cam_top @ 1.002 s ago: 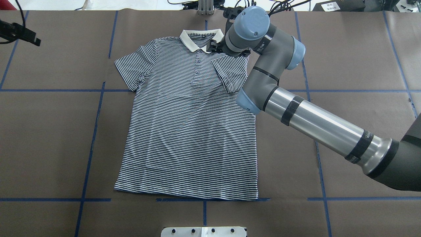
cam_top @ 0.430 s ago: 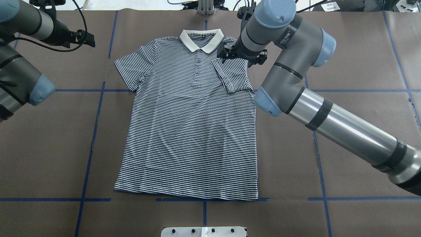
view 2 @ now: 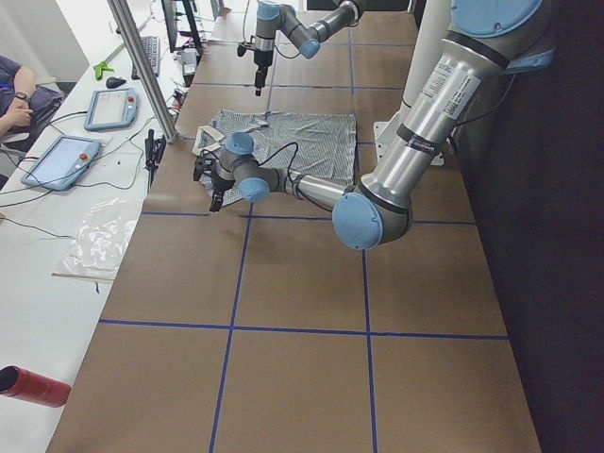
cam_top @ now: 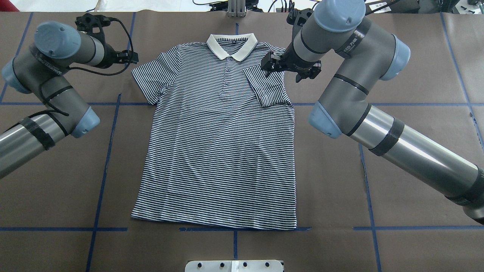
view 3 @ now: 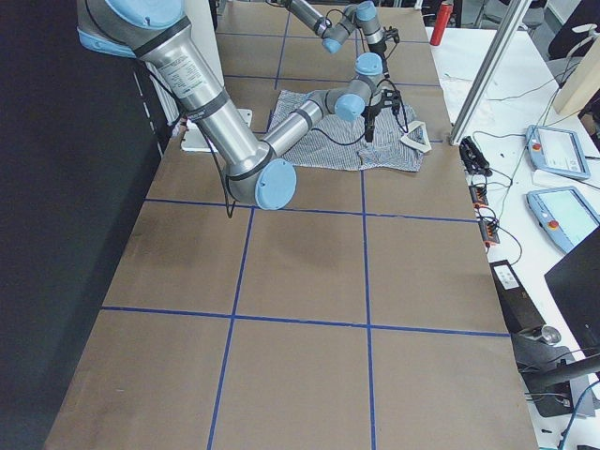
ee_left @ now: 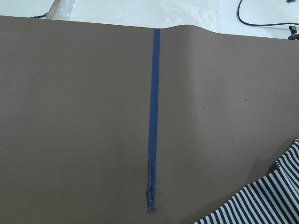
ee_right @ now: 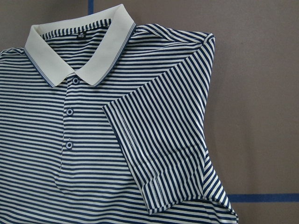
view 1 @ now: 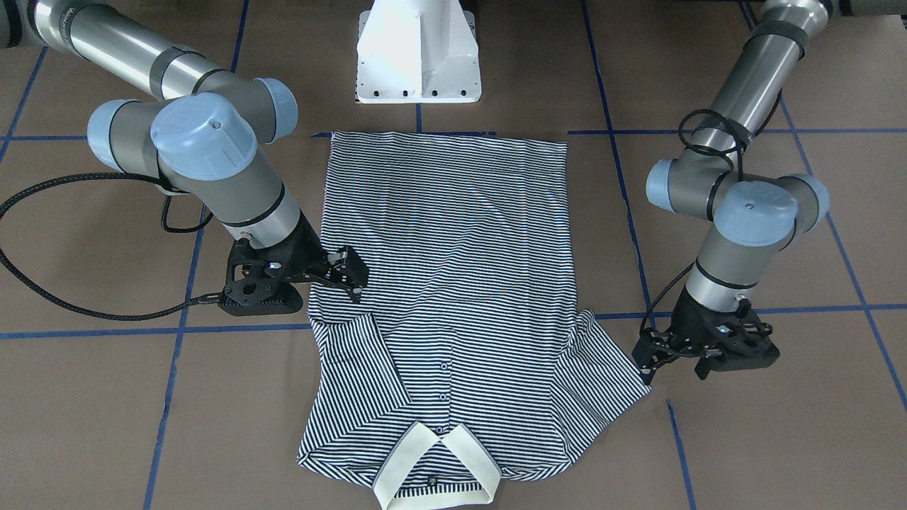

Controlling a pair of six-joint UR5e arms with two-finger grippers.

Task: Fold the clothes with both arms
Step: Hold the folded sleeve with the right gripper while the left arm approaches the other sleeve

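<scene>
Brown paper covers the table (cam_top: 56, 170), and the striped polo shirt (cam_top: 215, 151) lies face up in the middle of it, collar (cam_top: 231, 45) toward the far edge and hem toward the robot.

Judged from left to right, the risks are these. The spread sleeve (cam_top: 151, 79) has only a thin hem edge to catch, so a pinch set too far out would close on paper alone. One set too deep would take both layers and drag the body askew. On the other side, the folded sleeve (cam_top: 266, 88) lies loose over the chest, and a low pass by the fingers above it could flip it open.

The left gripper (cam_top: 128, 57) sits low just outside the spread sleeve, its wrist bent so the tips aim in at the cloth. Its fingers are wide apart. The right gripper (cam_top: 272, 64) hangs over the shoulder by the folded sleeve with its forearm reaching in from the near right. Its fingers look apart and hold nothing.
</scene>
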